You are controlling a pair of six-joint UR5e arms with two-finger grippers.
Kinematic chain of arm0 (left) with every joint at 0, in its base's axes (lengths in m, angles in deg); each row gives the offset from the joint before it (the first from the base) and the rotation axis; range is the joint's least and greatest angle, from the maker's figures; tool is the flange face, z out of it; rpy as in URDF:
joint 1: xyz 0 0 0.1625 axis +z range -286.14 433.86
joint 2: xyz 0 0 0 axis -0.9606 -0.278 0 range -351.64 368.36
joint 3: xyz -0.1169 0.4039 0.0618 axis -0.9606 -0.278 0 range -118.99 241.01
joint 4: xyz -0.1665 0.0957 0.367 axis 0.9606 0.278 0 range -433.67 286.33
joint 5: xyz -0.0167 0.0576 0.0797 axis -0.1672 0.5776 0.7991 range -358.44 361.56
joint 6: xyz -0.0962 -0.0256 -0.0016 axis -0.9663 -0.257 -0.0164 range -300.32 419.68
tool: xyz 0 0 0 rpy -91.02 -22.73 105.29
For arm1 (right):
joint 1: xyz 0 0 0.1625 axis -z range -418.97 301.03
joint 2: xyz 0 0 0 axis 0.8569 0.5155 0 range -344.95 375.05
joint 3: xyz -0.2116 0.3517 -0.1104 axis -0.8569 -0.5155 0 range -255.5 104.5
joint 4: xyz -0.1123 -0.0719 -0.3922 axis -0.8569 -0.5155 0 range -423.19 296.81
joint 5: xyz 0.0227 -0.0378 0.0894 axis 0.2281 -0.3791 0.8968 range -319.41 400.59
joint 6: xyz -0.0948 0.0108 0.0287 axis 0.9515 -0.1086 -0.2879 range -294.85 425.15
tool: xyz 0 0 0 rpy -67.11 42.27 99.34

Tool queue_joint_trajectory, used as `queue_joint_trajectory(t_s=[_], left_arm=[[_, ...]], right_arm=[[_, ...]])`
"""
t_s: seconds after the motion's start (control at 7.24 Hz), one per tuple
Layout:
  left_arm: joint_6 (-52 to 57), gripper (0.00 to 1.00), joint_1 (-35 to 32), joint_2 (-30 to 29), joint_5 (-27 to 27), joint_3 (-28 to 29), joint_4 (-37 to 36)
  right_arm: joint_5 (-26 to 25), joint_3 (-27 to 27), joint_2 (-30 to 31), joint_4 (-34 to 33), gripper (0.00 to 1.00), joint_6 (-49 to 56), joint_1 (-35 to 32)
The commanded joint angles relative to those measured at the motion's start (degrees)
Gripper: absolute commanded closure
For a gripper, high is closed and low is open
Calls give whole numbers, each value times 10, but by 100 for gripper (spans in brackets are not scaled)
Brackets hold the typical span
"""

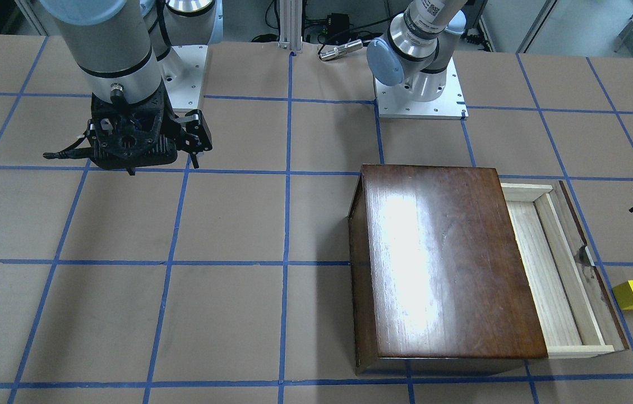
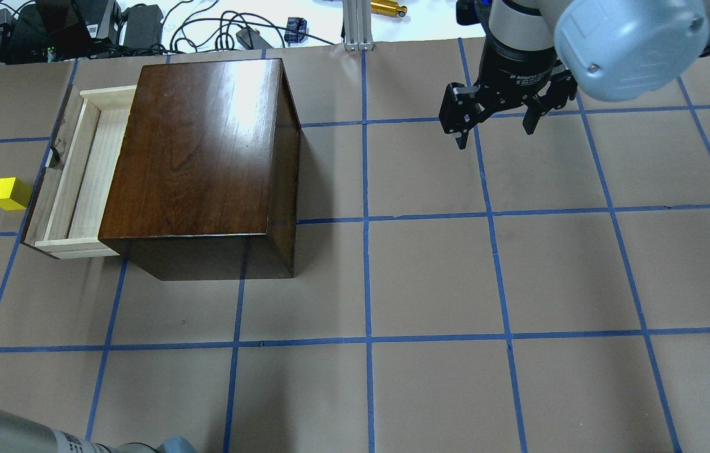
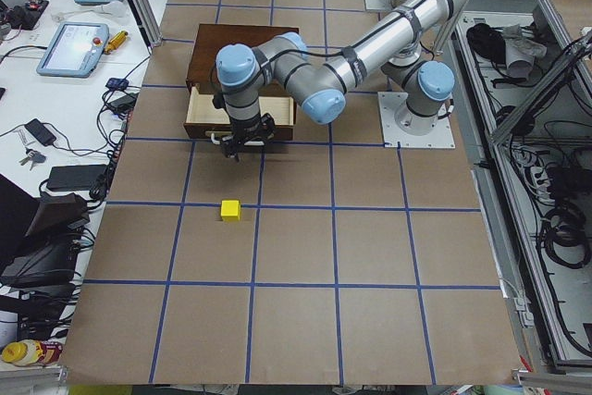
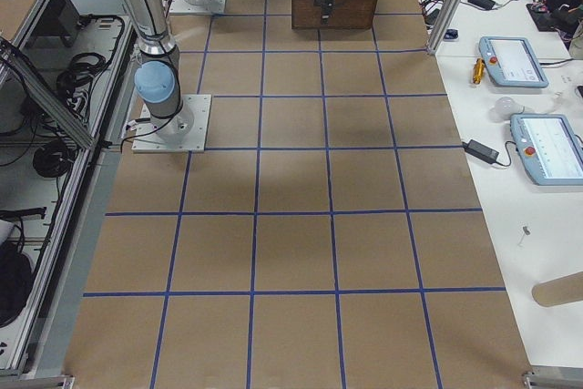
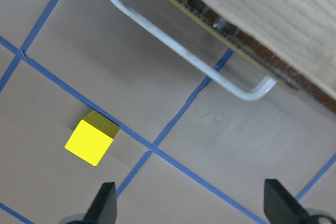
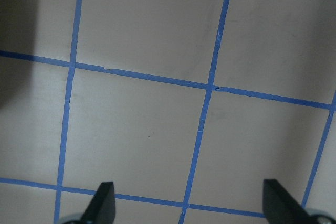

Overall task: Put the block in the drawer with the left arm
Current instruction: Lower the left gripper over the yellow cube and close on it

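Left wrist-mounted view: the left gripper (image 5: 191, 208) hangs over the table with its two fingertips (image 5: 105, 203) spread wide and nothing between them. The block (image 5: 89, 141) sits on the brown paper at about 10 o'clock from the gap, touching a blue tape line and apart from both fingertips. At 12 o'clock a pale wire handle (image 5: 173, 43) juts from the dark front panel of the drawer (image 2: 100, 170).

In the overhead exterior view, the drawer stands partly out of the box (image 2: 204, 151) at its 9 o'clock side. Its light-wood floor is bare. The yellow cube lies on the table (image 2: 430, 277) just beyond the front panel, again at 9 o'clock, not in the tray.

At about 3 o'clock from the box, well apart from it, the right gripper (image 2: 496, 119) hovers above the grid, its fingers parted and holding nothing.
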Motion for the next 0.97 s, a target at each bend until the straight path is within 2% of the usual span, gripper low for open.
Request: queue_joint_trajectory(t_s=[0.0,0.28,0.55,0.83], left_arm=[[127,0,10,-70,1,2,-116],[171,0,11,-137,-5,32,-143],[239,0,30,-164,-25,42,-152],[261,0,31,-185,-44,45,-157]], right_arm=[[0,0,0,0,0,0,0],[0,0,0,0,0,0,0],[0,0,0,0,0,-1,0],[0,0,0,0,0,0,0]])
